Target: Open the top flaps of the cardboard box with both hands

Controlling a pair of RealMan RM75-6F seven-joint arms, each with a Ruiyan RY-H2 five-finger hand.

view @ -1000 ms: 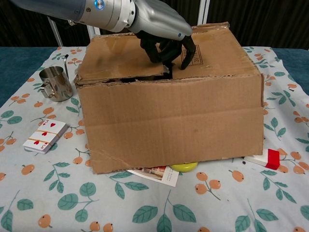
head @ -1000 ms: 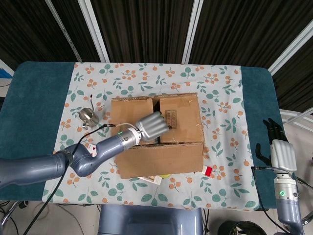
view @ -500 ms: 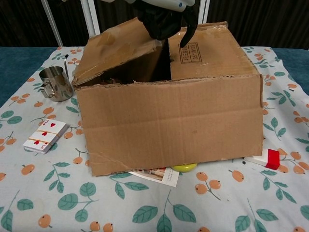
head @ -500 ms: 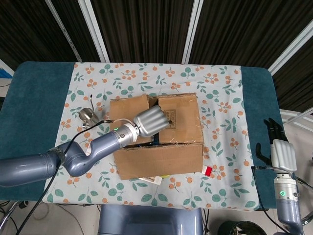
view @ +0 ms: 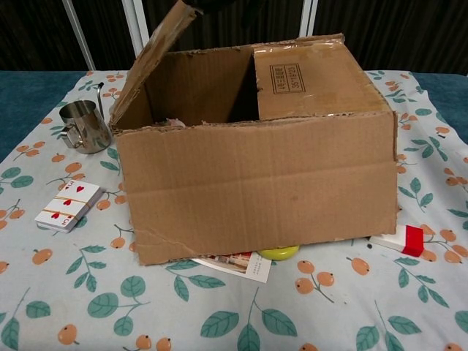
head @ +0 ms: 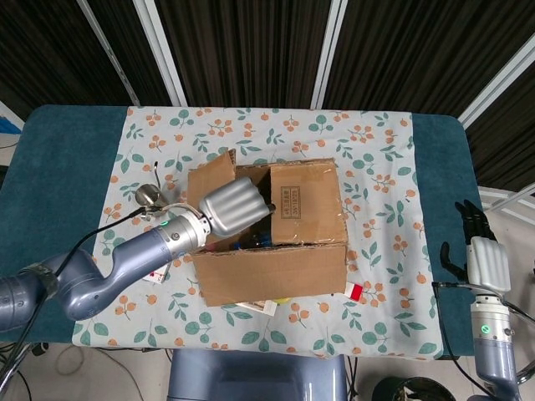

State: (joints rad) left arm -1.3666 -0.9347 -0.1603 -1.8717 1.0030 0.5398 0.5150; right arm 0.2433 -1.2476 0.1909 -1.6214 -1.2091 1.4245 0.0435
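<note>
Box [view: 256,183] sits mid-table, its left flap [view: 153,55] tilted up, right flap [view: 307,77] flat. Left hand [head: 236,205] curls over the raised flap's edge, gripping it. Right hand [head: 483,261] hangs off-table, fingers apart, holding nothing.

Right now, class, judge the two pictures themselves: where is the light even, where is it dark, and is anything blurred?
Head view: even overhead light, sharp, with the cardboard box interior shadowed under the left hand. Chest view: soft light on the box front, its inside dim behind the raised left flap; the steel cup shows small highlights; no obvious blur.
</note>
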